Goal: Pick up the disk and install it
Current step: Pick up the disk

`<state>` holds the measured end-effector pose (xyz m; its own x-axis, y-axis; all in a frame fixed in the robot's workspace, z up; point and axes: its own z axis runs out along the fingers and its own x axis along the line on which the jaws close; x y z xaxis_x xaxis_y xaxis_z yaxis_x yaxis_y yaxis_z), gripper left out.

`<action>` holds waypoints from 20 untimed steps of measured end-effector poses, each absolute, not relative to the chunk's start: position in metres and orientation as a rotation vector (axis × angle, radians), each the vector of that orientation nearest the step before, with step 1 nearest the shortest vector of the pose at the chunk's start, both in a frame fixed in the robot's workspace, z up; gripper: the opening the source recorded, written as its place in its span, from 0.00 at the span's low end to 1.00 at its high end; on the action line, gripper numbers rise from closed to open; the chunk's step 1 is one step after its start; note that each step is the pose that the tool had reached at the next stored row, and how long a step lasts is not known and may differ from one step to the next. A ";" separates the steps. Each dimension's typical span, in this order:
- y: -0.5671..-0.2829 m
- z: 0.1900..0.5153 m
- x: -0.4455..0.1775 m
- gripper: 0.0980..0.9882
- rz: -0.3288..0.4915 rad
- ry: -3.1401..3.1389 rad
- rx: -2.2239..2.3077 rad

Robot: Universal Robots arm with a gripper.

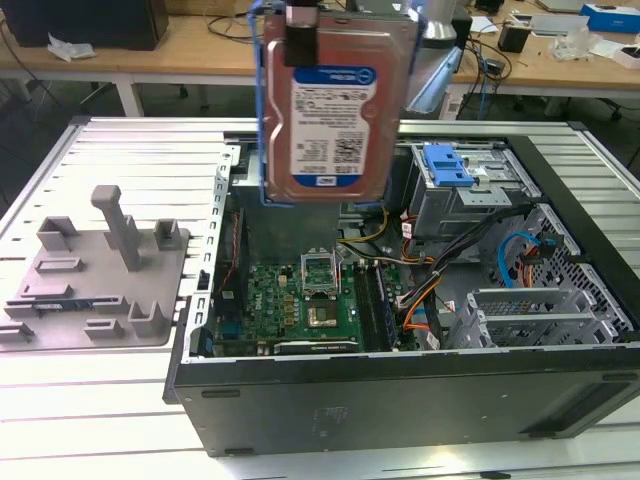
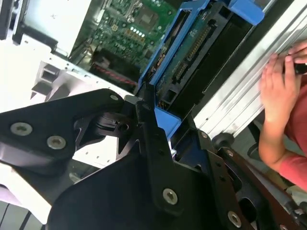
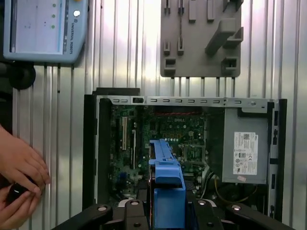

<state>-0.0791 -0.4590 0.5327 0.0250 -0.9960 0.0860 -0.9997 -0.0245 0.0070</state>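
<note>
Above the open computer case (image 1: 400,400), exterior view: disk (image 1: 325,110), upright, label outward, framed by its blue bracket (image 1: 263,110). Hangs from the gripper (image 1: 300,35) clear of the motherboard (image 1: 300,300), likely for an edge-first drop into the case. Grey fixture plate (image 1: 100,270) beside the case on the bench (image 1: 130,150).

Second wrist view: black fingers (image 2: 153,143) pinching the bracket's end, circuit side of the disk showing. Grip on the frame presumably spares the drive body. Person's hand (image 2: 280,91) at the bench edge.

First wrist view: disk edge-on over the case interior, grey metal box (image 3: 244,148) alongside. Not yet seated.
</note>
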 end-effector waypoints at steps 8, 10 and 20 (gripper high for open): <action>-0.474 0.533 -0.032 0.30 0.087 -2.147 2.202; -0.474 0.533 -0.031 0.30 0.087 -2.147 2.201; -0.474 0.533 -0.031 0.30 0.086 -2.148 2.202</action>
<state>-0.0312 -0.4741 0.5327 0.0251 -0.9961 0.0844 -0.9997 -0.0246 0.0070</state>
